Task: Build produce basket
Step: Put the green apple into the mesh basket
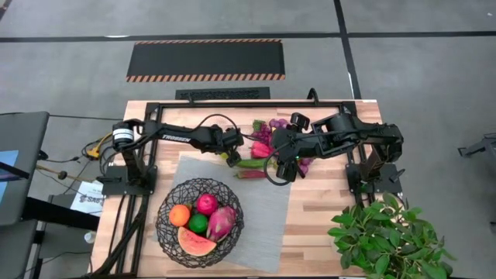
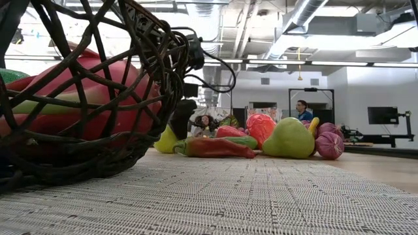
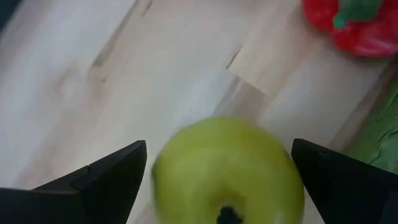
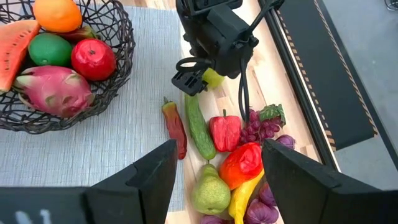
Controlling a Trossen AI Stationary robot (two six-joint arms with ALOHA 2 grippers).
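The dark wire basket [image 1: 162,222] stands on the grey mat and holds an orange [image 1: 180,215], a red apple [image 1: 206,203], a lime, a dragon fruit [image 1: 221,222] and a watermelon slice [image 1: 196,243]. My left gripper [image 3: 219,143] is open and low over the wood just beyond the mat's far edge, one finger on either side of a green apple [image 3: 227,174]. My right gripper [image 4: 219,144] is open above the pile of produce: pear [image 4: 210,193], red peppers [image 4: 225,132], cucumber [image 4: 199,127], chilli [image 4: 175,127], grapes, banana. My left gripper comes at the green apple [image 4: 213,78] from above, with a finger [image 3: 115,180] on each side of it. The apple rests on the table. Whether the fingers touch it, I cannot tell.
The grey mat [image 1: 267,213] lies on the table's near half. A leafy green plant [image 1: 384,236] fills the near right corner. The two arms stand close together over the pile at the far middle. A person [image 2: 302,109] shows far off in the room.
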